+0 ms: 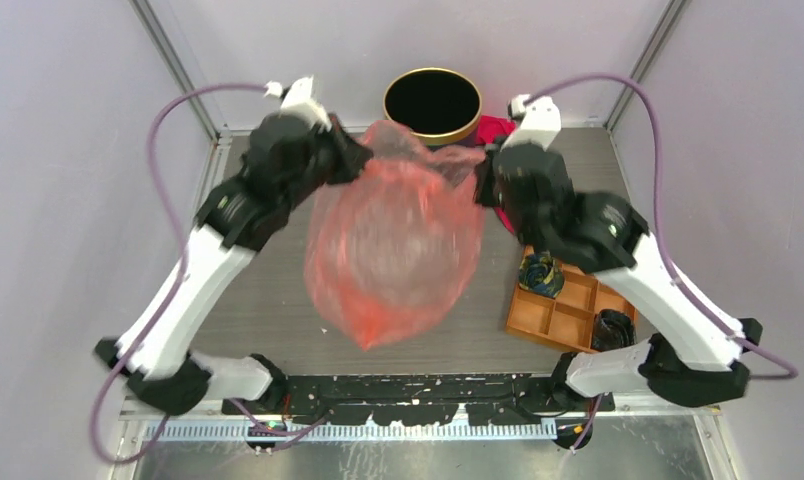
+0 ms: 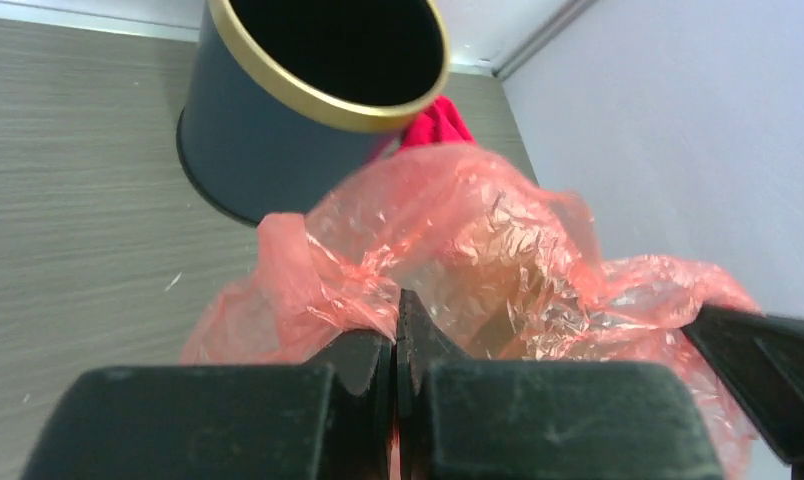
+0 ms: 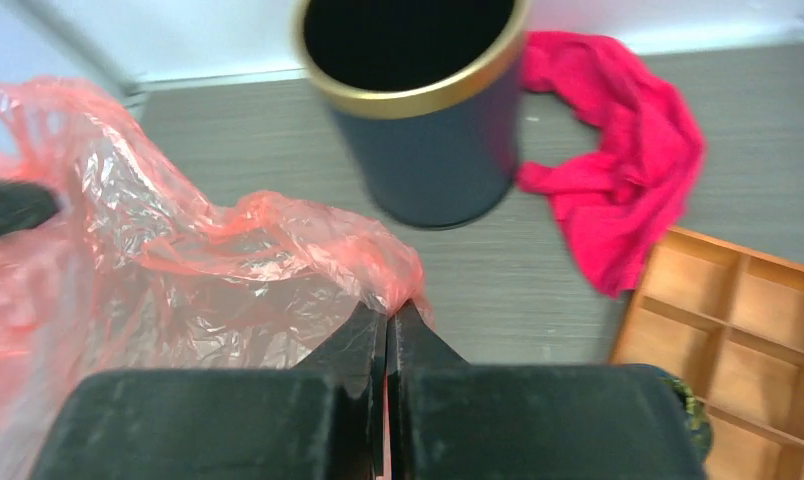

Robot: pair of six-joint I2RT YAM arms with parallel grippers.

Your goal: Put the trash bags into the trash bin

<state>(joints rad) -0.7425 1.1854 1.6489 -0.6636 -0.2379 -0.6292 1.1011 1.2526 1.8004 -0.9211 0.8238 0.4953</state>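
The translucent red-pink trash bag (image 1: 393,240) hangs in the air between both arms, stretched open at its top edge, its bottom sagging toward me. My left gripper (image 1: 368,160) is shut on the bag's left rim (image 2: 358,290). My right gripper (image 1: 483,170) is shut on the bag's right rim (image 3: 368,260). The navy trash bin (image 1: 433,105) with a gold rim stands upright just beyond the bag at the table's far edge. It also shows in the left wrist view (image 2: 278,130) and the right wrist view (image 3: 428,150). Its black inside looks empty.
A magenta cloth (image 3: 618,170) lies crumpled right of the bin. An orange compartment tray (image 1: 568,305) with dark items in it sits at the right, under my right arm. Grey walls and metal rails enclose the table.
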